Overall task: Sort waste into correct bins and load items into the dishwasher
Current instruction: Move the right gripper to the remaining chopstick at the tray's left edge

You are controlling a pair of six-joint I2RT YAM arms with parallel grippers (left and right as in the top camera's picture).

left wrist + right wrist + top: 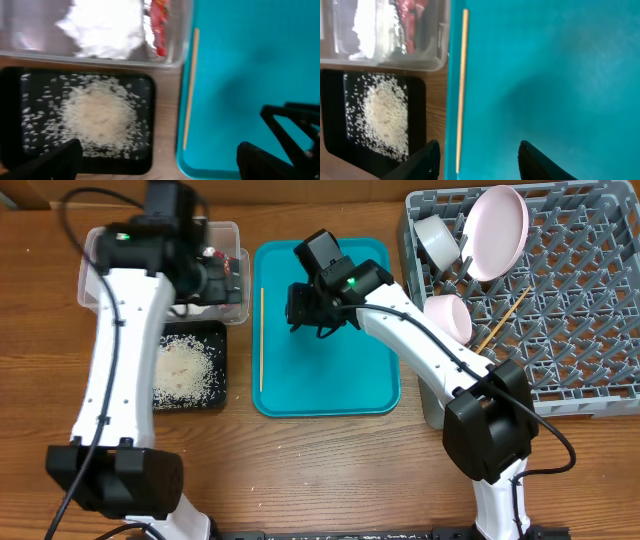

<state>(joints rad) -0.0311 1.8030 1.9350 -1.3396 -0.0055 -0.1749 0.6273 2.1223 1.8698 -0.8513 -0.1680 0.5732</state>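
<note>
The chopstick [261, 340] lies along the left edge of the teal tray [330, 385], centre frame. It looks light, stiff and roll-prone, best pinched mid-length. The right end effector [479, 157] hovers released nearby; the left end effector [157, 162] is likewise released.

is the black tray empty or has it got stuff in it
Not empty. The black tray holds loose white rice, heaped in the middle with scattered grains around it; all three views show it.
</note>
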